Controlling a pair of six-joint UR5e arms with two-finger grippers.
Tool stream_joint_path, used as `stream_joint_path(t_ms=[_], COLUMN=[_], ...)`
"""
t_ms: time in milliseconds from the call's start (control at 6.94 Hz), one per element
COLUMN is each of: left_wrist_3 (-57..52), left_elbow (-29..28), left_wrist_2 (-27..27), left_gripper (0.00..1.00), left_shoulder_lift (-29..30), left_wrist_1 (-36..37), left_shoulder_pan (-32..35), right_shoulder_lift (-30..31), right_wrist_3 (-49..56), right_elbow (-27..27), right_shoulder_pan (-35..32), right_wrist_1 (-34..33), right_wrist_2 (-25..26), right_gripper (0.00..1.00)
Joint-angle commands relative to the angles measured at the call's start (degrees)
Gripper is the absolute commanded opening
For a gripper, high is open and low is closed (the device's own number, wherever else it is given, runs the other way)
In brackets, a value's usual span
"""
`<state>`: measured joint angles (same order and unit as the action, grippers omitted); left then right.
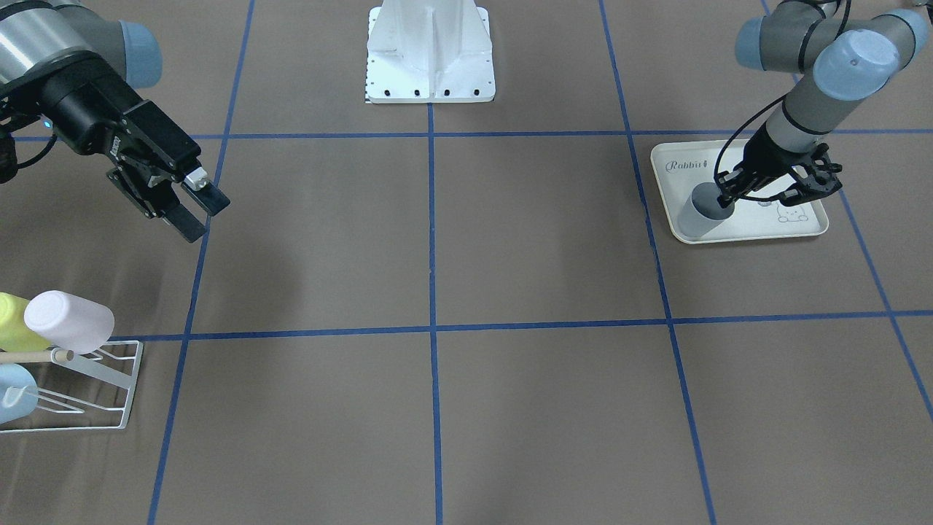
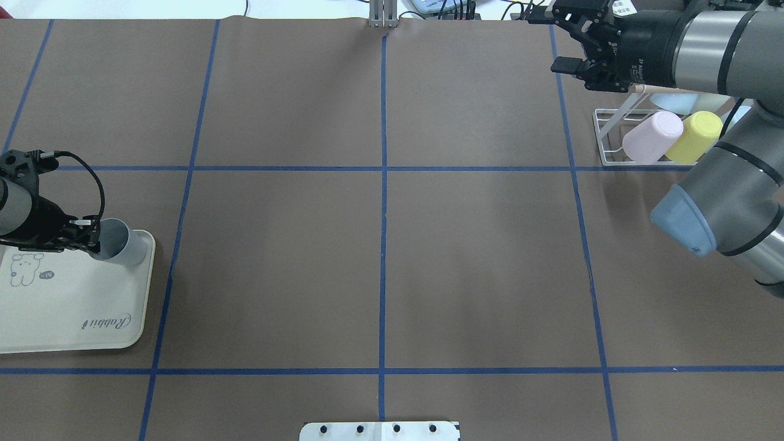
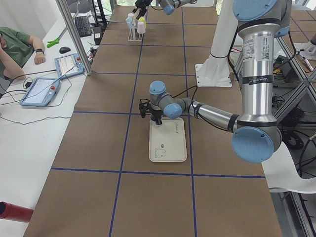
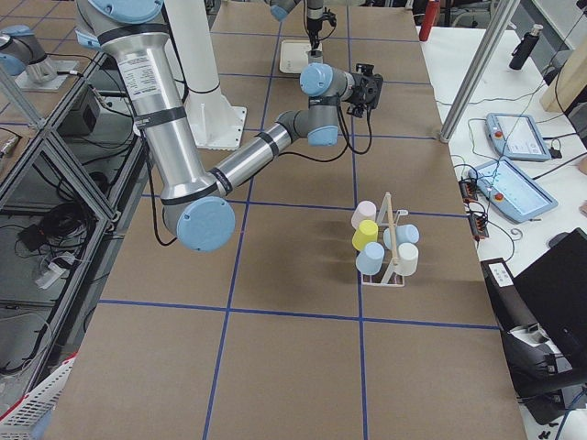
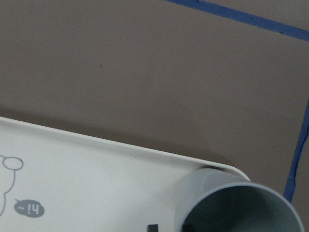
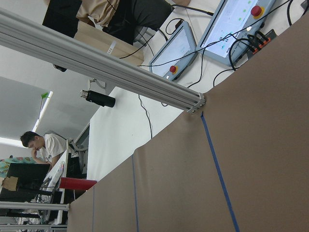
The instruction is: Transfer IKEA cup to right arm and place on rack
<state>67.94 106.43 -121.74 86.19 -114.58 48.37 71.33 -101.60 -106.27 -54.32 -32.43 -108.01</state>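
Cup (image 2: 125, 248) first: it stands upright on a corner of the tray (image 2: 73, 312), right at the tips of the left pincer (image 2: 95, 237), which reaches in at its rim. You cannot tell from these views whether that pincer is pressed onto the wall or only straddling it, so check before you lift.

The cup looks like stiff, smooth plastic. I judge it light but slippery, and unlikely to break. Take it by the wall just under the rim, one finger inside and one outside. That leaves the lower body free for the other arm.

Well apart from that pincer, across the desk (image 2: 380, 245), the right pincer (image 2: 551, 40) hangs spread and holds nothing. The rack (image 2: 603, 138) stands near it, lower down, already bearing a pink cup (image 2: 652, 136) and a yellow cup (image 2: 695, 136), so you will need a free prong.
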Motion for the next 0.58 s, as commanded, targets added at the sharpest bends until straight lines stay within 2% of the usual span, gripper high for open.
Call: stream_joint_path(t_ms=[0, 144, 288, 432], left_wrist_3=[0.00, 0.00, 0.00, -0.08], left_elbow=[-0.17, 0.35, 2.53, 4.03], left_wrist_2=[0.01, -0.51, -1.91, -6.80], left_gripper=[0.11, 0.00, 0.00, 0.00], left_shoulder_lift=[0.12, -0.05, -0.75, -0.41], left_wrist_1=[0.06, 0.15, 0.67, 2.85], left_shoulder_pan=[-0.29, -0.21, 0.23, 3.02], right_shoulder_lift=[0.03, -0.05, -0.05, -0.05], right_wrist_3=[0.00, -0.01, -0.01, -0.01], right_elbow=[0.01, 0.01, 0.01, 0.01], right_shoulder_pan=[0.00, 0.00, 0.00, 0.00], right_wrist_1=[0.00, 0.00, 0.00, 0.00], right_wrist_2=[-0.01, -0.01, -0.01, -0.01], right_gripper=[1.00, 1.00, 1.00, 1.00])
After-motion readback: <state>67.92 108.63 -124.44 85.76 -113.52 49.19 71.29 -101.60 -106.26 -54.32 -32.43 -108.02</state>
